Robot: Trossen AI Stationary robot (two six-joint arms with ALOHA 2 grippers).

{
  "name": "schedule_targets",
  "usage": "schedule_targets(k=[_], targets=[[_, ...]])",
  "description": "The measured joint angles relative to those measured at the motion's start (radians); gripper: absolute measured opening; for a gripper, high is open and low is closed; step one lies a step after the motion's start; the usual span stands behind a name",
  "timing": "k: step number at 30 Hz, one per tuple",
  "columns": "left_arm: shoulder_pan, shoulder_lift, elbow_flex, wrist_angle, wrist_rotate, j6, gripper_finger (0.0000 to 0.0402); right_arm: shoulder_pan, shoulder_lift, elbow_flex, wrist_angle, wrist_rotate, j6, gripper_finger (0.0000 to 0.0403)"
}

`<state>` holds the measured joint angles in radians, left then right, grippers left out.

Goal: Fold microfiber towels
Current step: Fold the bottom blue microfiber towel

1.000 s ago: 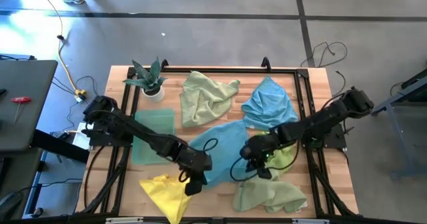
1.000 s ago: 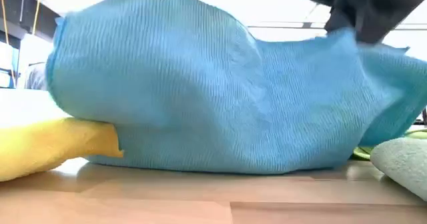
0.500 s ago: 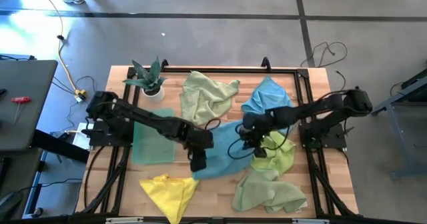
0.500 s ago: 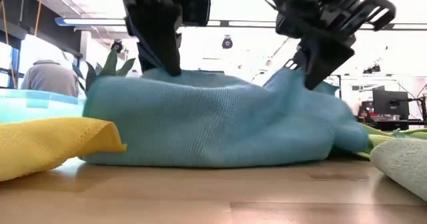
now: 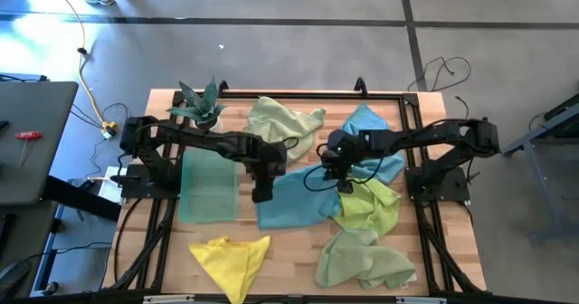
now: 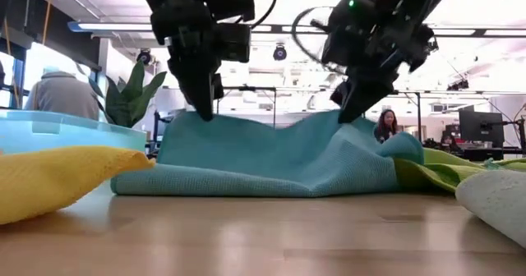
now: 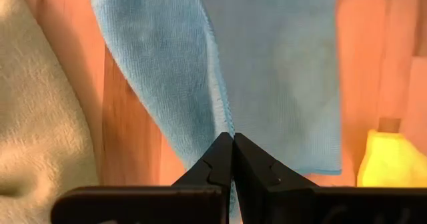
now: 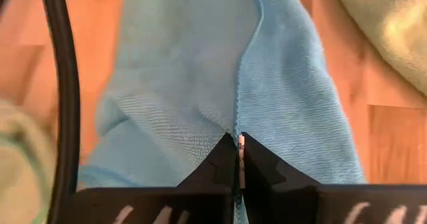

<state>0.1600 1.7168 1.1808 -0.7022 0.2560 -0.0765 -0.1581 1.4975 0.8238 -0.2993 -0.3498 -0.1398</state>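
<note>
Both pinching the blue towel edge, left gripper and right gripper, fingertips buried in cloth, towel's far side hidden in low view

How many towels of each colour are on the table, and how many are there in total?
Pale green towels: 2
Sky blue towels: 2
Lime green towel: 1
Yellow towel: 1
Total: 6
</note>
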Motion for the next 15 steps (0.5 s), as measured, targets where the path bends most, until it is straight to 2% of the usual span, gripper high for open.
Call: schedule_targets(k=[6, 10, 15], targets=[[0.016, 0.000, 0.000, -0.004, 0.006, 0.028, 0.0000, -0.018, 0.093, 0.000, 0.030, 0.004, 0.000, 0.0000], [0.016, 0.000, 0.000, -0.015, 0.006, 0.028, 0.0000, -0.038, 0.107, 0.000, 0.028, 0.010, 0.003, 0.0002], [0.016, 0.000, -0.017, -0.013, 0.003, 0.019, 0.0000, -0.059, 0.105, 0.000, 0.081, 0.024, 0.006, 0.0031]])
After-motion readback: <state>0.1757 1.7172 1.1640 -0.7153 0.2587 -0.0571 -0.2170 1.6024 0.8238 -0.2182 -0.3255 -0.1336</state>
